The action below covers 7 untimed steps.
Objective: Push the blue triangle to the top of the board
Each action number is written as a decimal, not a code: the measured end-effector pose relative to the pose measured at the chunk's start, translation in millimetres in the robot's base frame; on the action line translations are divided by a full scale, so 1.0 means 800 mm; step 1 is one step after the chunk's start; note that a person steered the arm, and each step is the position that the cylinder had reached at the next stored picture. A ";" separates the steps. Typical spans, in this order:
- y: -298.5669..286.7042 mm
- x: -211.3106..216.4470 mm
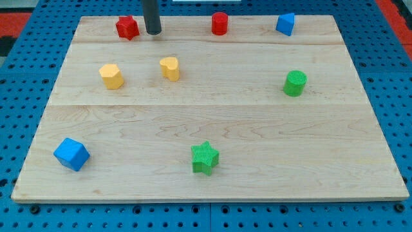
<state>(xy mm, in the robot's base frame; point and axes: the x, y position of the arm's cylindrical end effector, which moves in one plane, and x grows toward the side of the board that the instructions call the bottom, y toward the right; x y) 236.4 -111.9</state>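
Tool: my tip rests on the wooden board close to its top edge, in the view's upper left. It is a bare rod end, so it has nothing to clench or release; it grasps nothing and touches no block.

Red star: just beside the tip on the view's left, a narrow gap between them, same row.

Red cylinder: to the tip's right along the top edge, apart from it.

Blue triangle: the task's block. It sits well to the tip's right, past the red cylinder, near the top edge of the board and toward the view's upper right corner. Upright, alone, nothing touching it.

Yellow heart: below the tip and slightly to its right, near but clear of it.

Yellow block: below the tip and to its left, a little further down than the heart. Shape looks roughly hexagonal; cannot say for certain.

Green cylinder: far to the tip's right and lower, about mid-board height.

Green star: well below the tip, somewhat to its right, near the bottom edge.

Blue cube: well below the tip and to its left, in the lower left corner, tilted on its axis.

Board lies on a blue perforated desk.
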 end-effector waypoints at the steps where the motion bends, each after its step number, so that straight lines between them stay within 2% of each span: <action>1: 0.000 0.000; 2: 0.003 0.000; 3: 0.050 -0.029; 4: 0.070 -0.036; 7: 0.047 -0.012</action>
<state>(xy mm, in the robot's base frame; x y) 226.9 -74.6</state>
